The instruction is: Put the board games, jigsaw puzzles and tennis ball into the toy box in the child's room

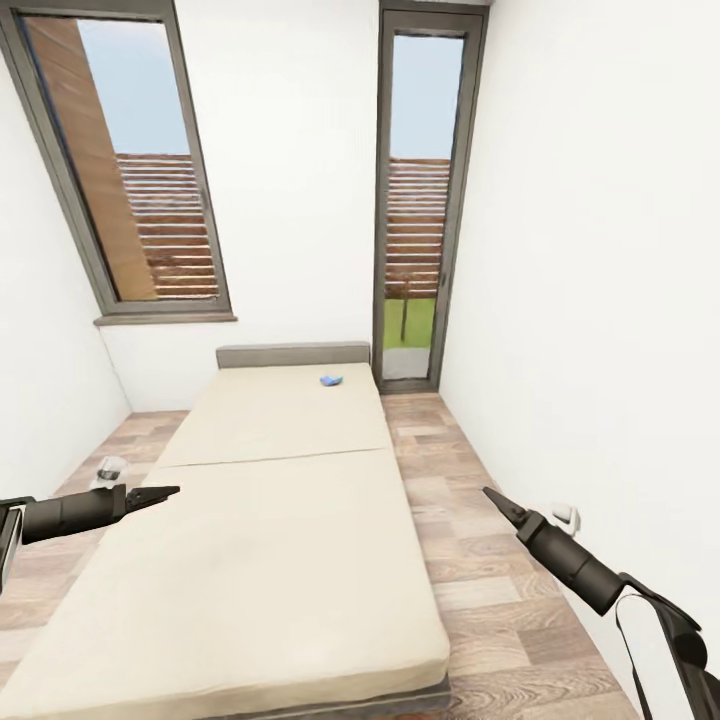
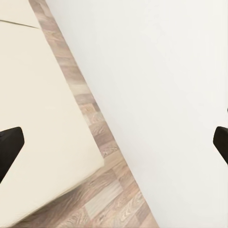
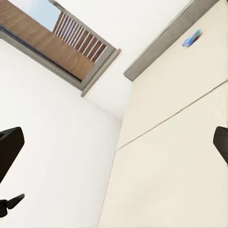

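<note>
The bed is lying ahead, with wood floor on both sides. A small blue game is sitting far up the bed, near the grey headboard. From the right wrist, the game is showing near that same far end. The left gripper is hanging over the bed's left edge and holding nothing. The right gripper is hanging over the floor, right of the bed, also holding nothing. Both grippers' fingers are standing wide apart in the wrist views. Two tall windows are letting in light behind the bed.
</note>
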### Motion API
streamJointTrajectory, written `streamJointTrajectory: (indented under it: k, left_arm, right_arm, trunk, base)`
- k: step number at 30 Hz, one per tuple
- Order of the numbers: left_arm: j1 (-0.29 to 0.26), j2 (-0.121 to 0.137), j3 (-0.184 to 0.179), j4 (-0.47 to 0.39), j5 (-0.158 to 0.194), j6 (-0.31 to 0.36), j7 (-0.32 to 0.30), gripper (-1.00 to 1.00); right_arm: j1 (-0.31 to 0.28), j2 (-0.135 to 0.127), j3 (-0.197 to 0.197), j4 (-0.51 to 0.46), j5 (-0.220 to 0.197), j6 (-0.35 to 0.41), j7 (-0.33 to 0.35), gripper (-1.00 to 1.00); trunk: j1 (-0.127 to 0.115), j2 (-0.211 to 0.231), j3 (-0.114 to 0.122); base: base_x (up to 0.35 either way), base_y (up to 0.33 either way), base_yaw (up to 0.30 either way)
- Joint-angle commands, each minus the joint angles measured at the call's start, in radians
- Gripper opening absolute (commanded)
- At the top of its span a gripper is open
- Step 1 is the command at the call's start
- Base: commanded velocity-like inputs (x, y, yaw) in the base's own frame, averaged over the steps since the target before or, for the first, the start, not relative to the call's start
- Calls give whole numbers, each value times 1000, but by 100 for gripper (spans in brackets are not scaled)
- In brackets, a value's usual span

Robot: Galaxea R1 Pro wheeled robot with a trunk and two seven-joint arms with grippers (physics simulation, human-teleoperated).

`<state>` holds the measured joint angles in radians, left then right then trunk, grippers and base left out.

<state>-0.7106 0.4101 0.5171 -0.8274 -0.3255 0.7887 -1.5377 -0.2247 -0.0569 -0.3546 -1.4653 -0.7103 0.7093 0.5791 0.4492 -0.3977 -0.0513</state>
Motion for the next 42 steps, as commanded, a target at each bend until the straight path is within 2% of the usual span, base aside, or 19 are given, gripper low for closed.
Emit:
streamJointTrajectory:
  k: [1,9,15,25,32,42]
  left_arm:
    - [-1,0,3,-1,-10,10,-9,100]
    - [-1,0,4,-1,-10,10,-9,100]
    - [0,-33,4,3,-7,10,-9,100]
    - [0,-84,9,1,-3,4,-33,100]
    - [0,-89,11,1,-4,3,-33,100]
    - [0,-89,12,1,-4,2,-33,100]
  right_arm:
    - [-1,0,-1,0,-3,7,1,100]
    - [-1,0,2,-1,-2,7,1,100]
    - [-31,34,-11,-35,-10,41,-33,100]
    - [-26,44,-10,-91,-9,51,-89,100]
    - [-25,46,-9,-130,-10,52,-128,100]
    - [-25,44,-9,-132,-11,52,-184,100]
  trunk:
    - [1,-2,-2]
    - [1,-2,-1]
    - [1,-2,-1]
    - [1,-2,-1]
    - [1,-2,-1]
    - [1,-2,-1]
  base:
    - [87,0,-131]
    - [166,58,-44]
    - [0,0,0]
    - [0,0,0]
    - [0,0,0]
    - [0,-20,0]
